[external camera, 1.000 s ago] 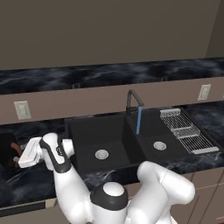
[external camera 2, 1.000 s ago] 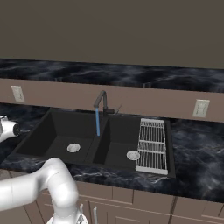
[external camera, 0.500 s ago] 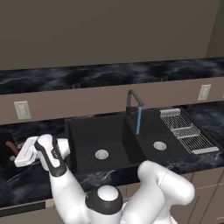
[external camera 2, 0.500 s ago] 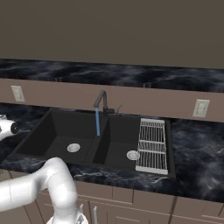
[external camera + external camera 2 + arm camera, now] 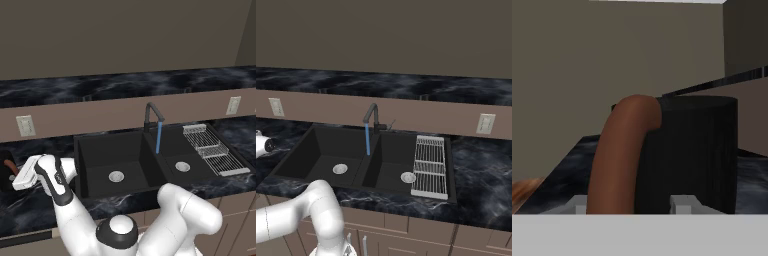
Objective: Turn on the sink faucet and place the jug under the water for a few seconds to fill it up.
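Black marble, veined in white, runs the whole length of the counter (image 5: 30, 210), and down at eight o'clock in the left base view the white hand has pushed out over it toward the jug (image 5: 687, 150), whose brown-orange handle (image 5: 619, 155) peeks out at nine o'clock beside the wrist. Up close in the hand view the gripper (image 5: 632, 204) has one light finger tip (image 5: 579, 204) left of that curved handle and the other right of it, against the jug's ribbed black wall; a fairly narrow gap with the handle in it, but I cannot tell whether the pads are pressing. Since half a second ago the hand has slid a touch further left and covers more of the jug; the jug has shifted left with it. Moving back, the sink (image 5: 90, 145) sits matte black in the counter: two bowls, about the same size, side by side, and two round silver drains, one apiece. One dish rack (image 5: 430, 165) lies along the right bowl's edge. One sink faucet (image 5: 151, 117) stands at twelve o'clock of the divider, and one thin blue stream, the water (image 5: 159, 137), drops straight from its spout, running just as before. Behind it rises a brown backsplash with two wall outlets (image 5: 25, 126), one toward each end, then a dark stone ledge, then plain grey-brown wall.
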